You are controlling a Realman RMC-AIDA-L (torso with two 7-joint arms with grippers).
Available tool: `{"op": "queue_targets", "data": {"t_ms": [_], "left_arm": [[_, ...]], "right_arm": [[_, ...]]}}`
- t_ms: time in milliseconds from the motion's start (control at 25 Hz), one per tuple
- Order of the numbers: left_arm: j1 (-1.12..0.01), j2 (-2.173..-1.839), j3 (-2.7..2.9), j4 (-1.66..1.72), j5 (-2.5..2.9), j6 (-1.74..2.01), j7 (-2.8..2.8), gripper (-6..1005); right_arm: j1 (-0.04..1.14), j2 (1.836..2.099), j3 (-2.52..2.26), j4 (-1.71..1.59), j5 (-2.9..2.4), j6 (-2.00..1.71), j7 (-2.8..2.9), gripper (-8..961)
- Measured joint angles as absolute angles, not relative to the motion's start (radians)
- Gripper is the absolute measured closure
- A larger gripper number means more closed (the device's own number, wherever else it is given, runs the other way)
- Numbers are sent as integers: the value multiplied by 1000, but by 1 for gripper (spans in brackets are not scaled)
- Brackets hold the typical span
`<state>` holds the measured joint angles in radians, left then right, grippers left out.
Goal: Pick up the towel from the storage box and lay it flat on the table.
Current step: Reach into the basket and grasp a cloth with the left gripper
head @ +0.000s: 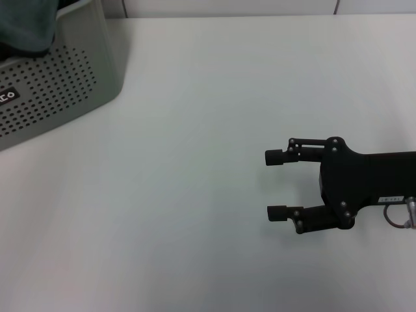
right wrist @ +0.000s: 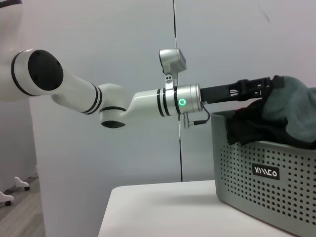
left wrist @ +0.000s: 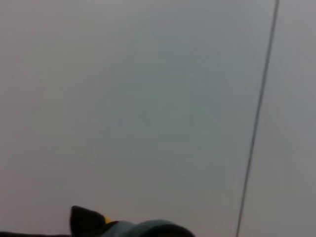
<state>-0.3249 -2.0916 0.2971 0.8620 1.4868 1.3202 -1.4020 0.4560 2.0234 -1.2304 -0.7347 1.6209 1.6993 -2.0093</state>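
Nearest the head camera, the right gripper (head: 276,184) hangs over the white table (head: 195,195) with its two black fingers spread wide and nothing between them. Around it the tabletop lies bare on every side, running back to the far edge where it meets the wall. At the table's far left corner stands the storage box (head: 58,91), grey and perforated, its black label facing outward. Teal folds of the towel (head: 26,26) bulge above the box's rim. From the right wrist view, the left arm (right wrist: 148,101) reaches level over the box, and the left gripper (right wrist: 256,86) has only its fingertips at the towel by the rim; whether its fingers are closed I cannot tell
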Motion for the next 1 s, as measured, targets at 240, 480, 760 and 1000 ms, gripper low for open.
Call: {"op": "queue_targets", "data": {"t_ms": [240,480,760,1000], "left_arm": [[-327,-2091,317,856,1485,1312,-1412,123],[-330,-2081,335,859,1477,1391,-1442,227],[-349,-2086,327,849,1475,1366,-1447,392],[-353,-2088,330,839,1450,1359,-1468,644]], "right_arm": [[456,2023,-1225,-735,1622,1700,-2010,184],[456,2023,-1223,-735,1623,1701,-2010,185],[443,2023,-1223,-739,1630,1703,-2012,186],[436,2022,-1223,-739,1639,1706,-2022,187]]}}
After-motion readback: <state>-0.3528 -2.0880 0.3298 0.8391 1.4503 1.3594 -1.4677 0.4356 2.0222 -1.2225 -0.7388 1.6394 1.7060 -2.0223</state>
